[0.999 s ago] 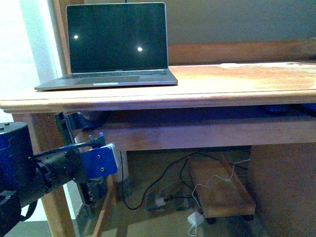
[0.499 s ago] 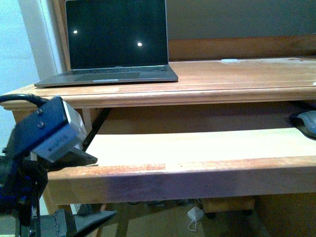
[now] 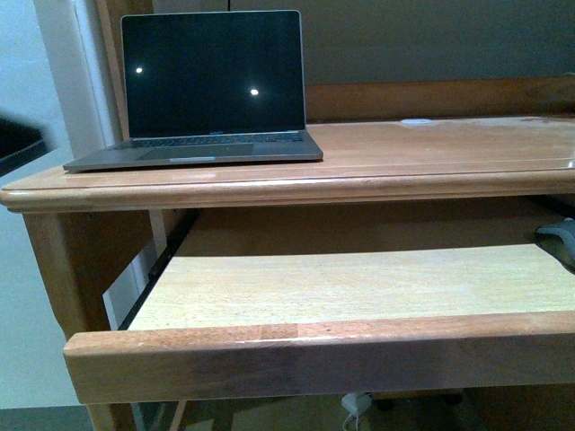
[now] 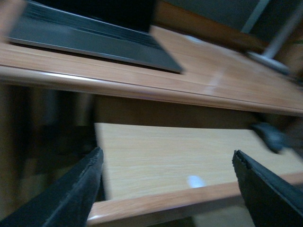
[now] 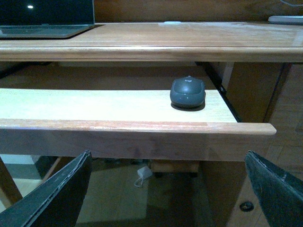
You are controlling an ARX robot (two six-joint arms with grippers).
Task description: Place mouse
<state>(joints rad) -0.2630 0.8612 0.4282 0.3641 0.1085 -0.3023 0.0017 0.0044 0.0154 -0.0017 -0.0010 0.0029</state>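
The dark grey mouse [image 5: 188, 92] lies on the pulled-out wooden tray [image 5: 94, 105] under the desk top, near the tray's right end. In the front view only its edge shows at the far right [image 3: 561, 239]; in the left wrist view it is a blurred dark shape [image 4: 269, 135]. My right gripper [image 5: 168, 154] is open and empty, in front of and below the tray's front rail, apart from the mouse. My left gripper [image 4: 166, 156] is open and empty, before the tray's left part [image 4: 161, 151]. Neither gripper shows clearly in the front view.
An open laptop [image 3: 211, 90] with a dark screen stands on the desk top [image 3: 431, 153] at the left. A white charger [image 5: 142, 174] and cables lie on the floor under the desk. A dark blurred shape [image 3: 18, 142] is at the front view's left edge.
The tray has come out from under the desk top, showing the mouse. My left arm, in the front view's lower left before, has left that view except for a dark blur.
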